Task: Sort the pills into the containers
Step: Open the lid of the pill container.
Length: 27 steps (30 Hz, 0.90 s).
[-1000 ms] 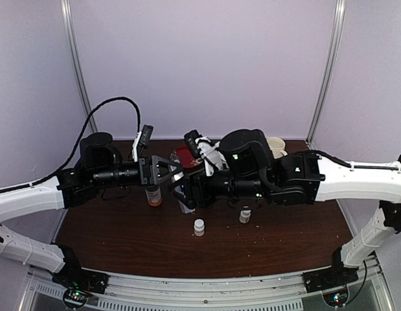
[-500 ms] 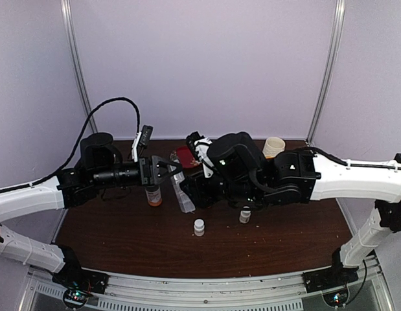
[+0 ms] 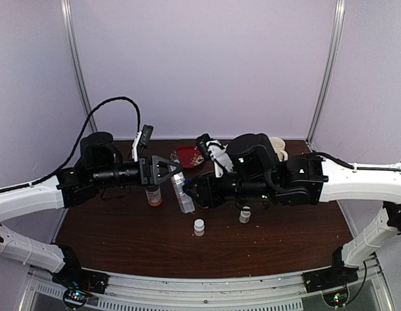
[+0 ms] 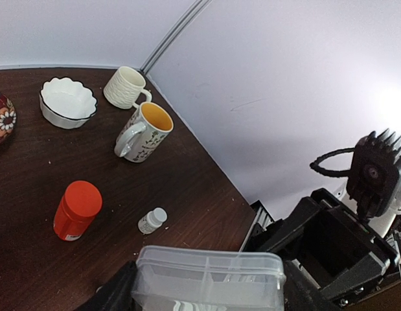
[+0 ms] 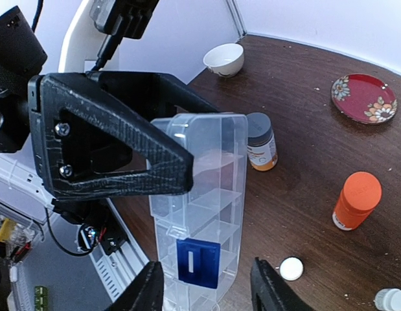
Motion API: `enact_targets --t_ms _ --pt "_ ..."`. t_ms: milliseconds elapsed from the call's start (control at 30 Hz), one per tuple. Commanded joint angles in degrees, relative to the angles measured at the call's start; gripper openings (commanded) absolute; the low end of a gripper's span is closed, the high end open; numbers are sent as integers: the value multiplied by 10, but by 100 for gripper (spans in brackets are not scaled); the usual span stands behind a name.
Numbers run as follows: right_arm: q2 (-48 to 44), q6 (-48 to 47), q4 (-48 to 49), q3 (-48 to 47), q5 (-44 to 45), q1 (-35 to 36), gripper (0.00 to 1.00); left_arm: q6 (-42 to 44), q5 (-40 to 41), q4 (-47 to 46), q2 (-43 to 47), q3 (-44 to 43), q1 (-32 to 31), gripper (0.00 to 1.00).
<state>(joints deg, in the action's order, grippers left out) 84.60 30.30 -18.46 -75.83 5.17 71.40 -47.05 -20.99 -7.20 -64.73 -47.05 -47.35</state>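
The clear pill box hangs above the table between both arms, standing on its long edge. Its compartments show through the plastic, with a blue latch on the lid's edge. My left gripper is shut on one end of the box, a dark finger on each side. My right gripper is partly open at the other end, its fingers clear of the walls. Pills are too small to tell for sure; pale specks lie on the wood by a white bottle.
Under the box stands a grey-capped orange bottle. An orange-capped bottle and two small white bottles are nearby. A red plate, a scalloped bowl and two mugs sit farther back.
My right gripper's jaws have narrowed near the box's end, and the right arm has drawn back to the right. The left arm has held still with the box.
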Motion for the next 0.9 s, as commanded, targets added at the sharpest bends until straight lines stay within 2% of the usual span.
enact_targets --t_ms 0,133,467,567,800,867 --pt "-40 35 81 48 -88 -28 51 7 -20 -34 0 -18 -1 27" --pt "-60 62 147 91 -151 -55 55 4 -38 -51 0 -17 -1 28" --pt "-62 72 212 108 -238 -60 50 -11 -71 -88 -2 -15 -1 28" --pt "-64 73 221 110 -246 -60 44 -12 -70 -87 -2 -14 0 27" --pt "-68 73 215 111 -236 -60 21 -15 -70 -88 1 -12 0 28" --pt "-68 72 213 112 -233 -59 19 -14 -70 -88 1 -12 -1 28"
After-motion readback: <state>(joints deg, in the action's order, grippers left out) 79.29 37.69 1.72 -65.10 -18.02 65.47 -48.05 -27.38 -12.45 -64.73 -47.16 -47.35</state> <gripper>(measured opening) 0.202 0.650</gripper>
